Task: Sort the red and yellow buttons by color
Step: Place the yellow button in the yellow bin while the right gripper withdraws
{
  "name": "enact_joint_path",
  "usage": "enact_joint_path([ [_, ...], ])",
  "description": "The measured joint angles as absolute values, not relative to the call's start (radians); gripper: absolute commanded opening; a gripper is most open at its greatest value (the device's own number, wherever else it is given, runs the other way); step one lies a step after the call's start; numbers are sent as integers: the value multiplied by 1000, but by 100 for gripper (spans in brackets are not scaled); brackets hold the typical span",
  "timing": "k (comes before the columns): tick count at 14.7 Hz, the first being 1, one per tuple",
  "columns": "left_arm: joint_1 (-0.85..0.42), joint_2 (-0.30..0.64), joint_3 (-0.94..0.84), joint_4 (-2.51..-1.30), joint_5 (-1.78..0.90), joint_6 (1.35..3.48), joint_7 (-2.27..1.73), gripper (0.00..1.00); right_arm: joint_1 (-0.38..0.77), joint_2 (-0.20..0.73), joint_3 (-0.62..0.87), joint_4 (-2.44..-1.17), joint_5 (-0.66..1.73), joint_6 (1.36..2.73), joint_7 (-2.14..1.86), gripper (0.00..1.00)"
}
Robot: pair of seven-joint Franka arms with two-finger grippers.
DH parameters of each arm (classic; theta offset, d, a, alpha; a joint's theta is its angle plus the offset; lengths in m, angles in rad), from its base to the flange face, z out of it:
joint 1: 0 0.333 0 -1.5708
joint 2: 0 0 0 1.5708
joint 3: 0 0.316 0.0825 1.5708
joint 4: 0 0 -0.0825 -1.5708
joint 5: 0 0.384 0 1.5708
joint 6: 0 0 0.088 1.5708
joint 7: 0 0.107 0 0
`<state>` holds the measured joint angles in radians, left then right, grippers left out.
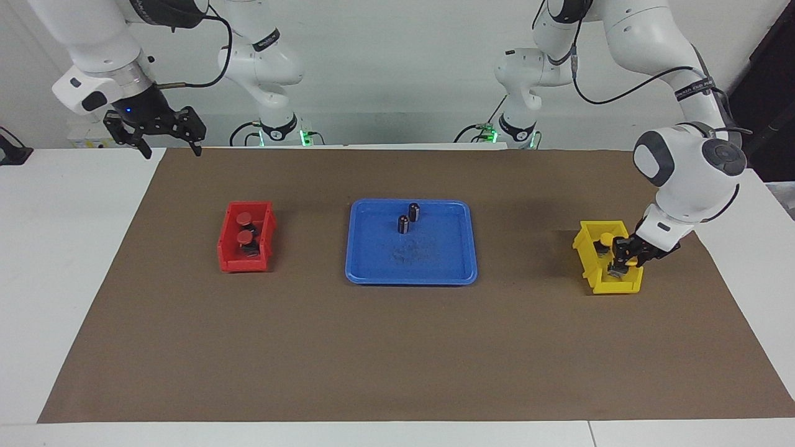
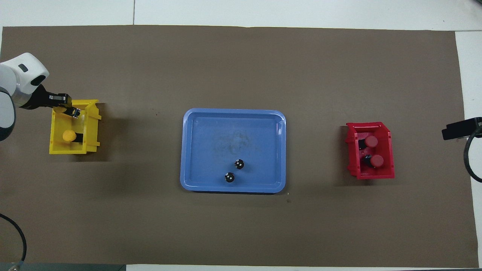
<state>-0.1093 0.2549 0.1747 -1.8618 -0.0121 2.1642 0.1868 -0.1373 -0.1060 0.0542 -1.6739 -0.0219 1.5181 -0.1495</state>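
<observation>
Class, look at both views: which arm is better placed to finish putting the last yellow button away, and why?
Left. The left gripper is already down in the yellow bin with a yellow button; the right gripper waits high, off the mat's short edge.

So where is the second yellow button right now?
In the left gripper, down inside the yellow bin at the left arm's end of the table, beside the first yellow button.

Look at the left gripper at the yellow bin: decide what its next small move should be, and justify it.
Probably release and lift clear. The left gripper sits low in the yellow bin, apparently holding the second yellow button; one yellow button already lies there. Both red buttons are in the red bin, and the right gripper waits raised.
</observation>
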Motion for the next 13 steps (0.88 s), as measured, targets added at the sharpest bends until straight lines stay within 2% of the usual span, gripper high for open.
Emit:
enact_joint_path([
  [2, -109, 259, 175, -1897, -12, 2209, 187, 4, -137, -106, 55, -1673, -22, 1521, -149, 100],
  [3, -109, 262, 175, -1916, -12, 2229, 187, 18, -137, -106, 55, -1673, -22, 1521, -149, 100],
  [4, -109, 264, 175, -1932, -12, 2241, 187, 39, -137, -106, 56, -1673, -22, 1523, -149, 100],
  [6, -109, 264, 174, -1945, -12, 2248, 187, 58, -137, -106, 57, -1673, -22, 1524, -149, 100],
  [10, -111, 262, 174, -1943, -12, 2248, 187, 59, -137, -106, 57, -1673, -22, 1524, -149, 100],
  [11, -111, 262, 173, -1939, -12, 2247, 187, 72, -137, -106, 57, -1673, -22, 1524, -149, 100],
  [12, -112, 262, 173, -1927, -12, 2236, 187, 92, -137, -106, 57, -1673, -22, 1524, -149, 100],
  [13, -112, 261, 173, -1899, -12, 2199, 187, 100, -137, -106, 57, -1673, -22, 1524, -149, 100],
])
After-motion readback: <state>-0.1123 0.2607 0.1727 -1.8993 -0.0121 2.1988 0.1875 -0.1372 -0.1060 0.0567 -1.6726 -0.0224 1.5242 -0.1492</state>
